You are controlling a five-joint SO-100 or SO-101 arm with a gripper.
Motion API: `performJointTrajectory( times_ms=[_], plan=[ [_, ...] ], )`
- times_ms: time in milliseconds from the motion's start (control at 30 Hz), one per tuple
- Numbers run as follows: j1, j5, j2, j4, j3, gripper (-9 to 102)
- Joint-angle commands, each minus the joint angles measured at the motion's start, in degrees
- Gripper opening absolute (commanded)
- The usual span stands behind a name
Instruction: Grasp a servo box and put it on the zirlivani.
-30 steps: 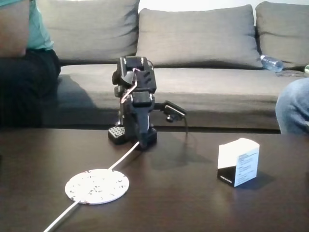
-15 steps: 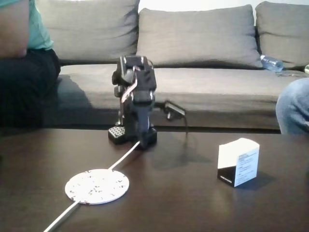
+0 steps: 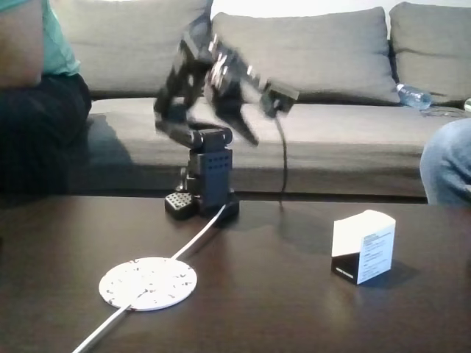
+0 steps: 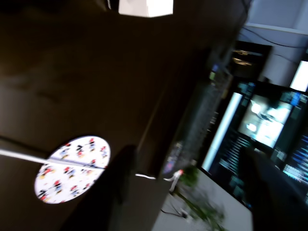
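My gripper (image 3: pixel 246 136): raised above my base, over the far edge of the table, smeared by motion blur in the fixed view; I cannot tell whether my jaws are parted or closed, and I see nothing between them.
My aim: the fingers slant down and to the right in the fixed view, roughly toward the side where the box stands.
Servo box (image 3: pixel 363 246): upright on the dark table (image 3: pixel 294 309), well apart from me, lower and to the right in the fixed view; in the wrist view it sits at the top edge (image 4: pixel 146 6).
Box stance: one corner edge faces the fixed camera, printed label on the right-hand face, black band at the bottom.
The relation that matters: the box lies to the right of my base and nearer the camera, so I judge I must swing right, reach out and drop down to it.
Zirlivani (image 3: pixel 148 283): flat on the table on the opposite side, left of my base in the fixed view, well apart from the box.
White cable (image 3: pixel 199 234): runs from my base toward the camera and crosses the disc (image 4: pixel 72 163).
Stage: as I judge it, the approach; the grasp is not yet made.
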Motion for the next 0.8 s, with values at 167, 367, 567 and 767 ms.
performJointTrajectory(
  times_ms=[167,367,567,767],
  plan=[
    [-4.9,7.9,-45.3,9.4,-32.5,35],
    [-8.3,10.5,-61.7,17.2,-43.4,35],
    [-11.3,10.8,-65.5,16.8,-43.4,36],
    [-12.7,11.2,-71.6,12.2,-44.2,36]
  ],
)
